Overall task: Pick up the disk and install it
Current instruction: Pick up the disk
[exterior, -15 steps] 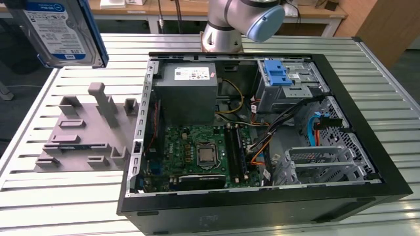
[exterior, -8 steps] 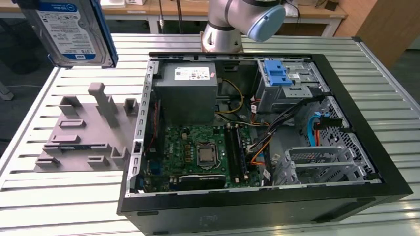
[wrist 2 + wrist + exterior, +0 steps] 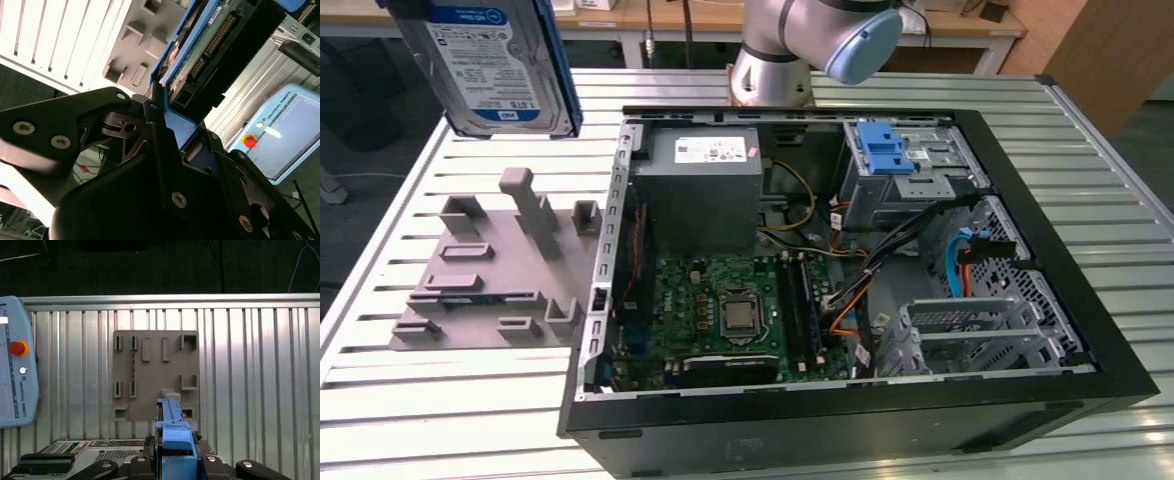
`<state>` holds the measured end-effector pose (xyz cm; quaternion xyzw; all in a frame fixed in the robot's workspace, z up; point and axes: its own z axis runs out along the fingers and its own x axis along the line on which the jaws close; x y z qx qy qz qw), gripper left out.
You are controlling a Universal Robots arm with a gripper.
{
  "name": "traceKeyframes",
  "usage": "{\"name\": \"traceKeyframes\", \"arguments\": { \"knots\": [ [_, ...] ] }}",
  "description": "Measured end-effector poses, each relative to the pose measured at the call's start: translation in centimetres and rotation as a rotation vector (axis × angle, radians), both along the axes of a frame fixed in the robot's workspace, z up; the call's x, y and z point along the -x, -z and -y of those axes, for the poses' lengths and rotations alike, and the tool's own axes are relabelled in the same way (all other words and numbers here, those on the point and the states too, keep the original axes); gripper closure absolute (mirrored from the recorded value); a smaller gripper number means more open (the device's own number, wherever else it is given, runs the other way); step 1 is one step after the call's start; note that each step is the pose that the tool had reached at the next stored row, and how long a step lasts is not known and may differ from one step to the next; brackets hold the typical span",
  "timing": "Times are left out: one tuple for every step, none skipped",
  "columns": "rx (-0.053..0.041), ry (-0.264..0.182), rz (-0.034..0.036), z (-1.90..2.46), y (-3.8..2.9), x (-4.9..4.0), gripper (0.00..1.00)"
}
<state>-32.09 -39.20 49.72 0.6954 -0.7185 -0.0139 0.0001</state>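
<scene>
Over on the exterior view's left, the disk [image 3: 491,62] hangs high in the air, label facing out, above the grey slotted plate [image 3: 494,270] on the ribbed table [image 3: 427,410]. The gripper [image 3: 175,445] is pinching its blue carrier edge-on. To the right, beside the plate, lies the open computer case [image 3: 854,440].
</scene>
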Motion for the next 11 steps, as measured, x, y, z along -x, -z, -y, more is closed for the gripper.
{"name": "traceKeyframes", "arguments": {
  "knots": [
    [0.0,0.0,0.0,0.0,0.0,-0.25,0.64],
    [0.0,0.0,0.0001,0.0,0.0,-0.51,0.64],
    [0.0,0.0,0.0,0.0,0.0,-0.73,0.64],
    [0.0,0.0,0.0,0.0,0.0,-0.98,0.64],
    [0.0,0.0,0.0,0.0,0.0,-1.2,0.64],
    [0.0,0.0,0.0,0.0,0.0,-1.43,0.64],
    [0.0,0.0,-0.0001,0.0,0.0,-1.65,0.64],
    [0.0,0.0,-0.0001,0.0,0.0,-1.86,0.64],
    [0.0,0.0,0.0,0.0,0.0,-2.07,0.64],
    [0.0,0.0,0.0,0.0,0.0,-2.28,0.64],
    [-0.0001,0.0,0.0001,0.0,0.0,-2.53,0.64]
  ]
}}
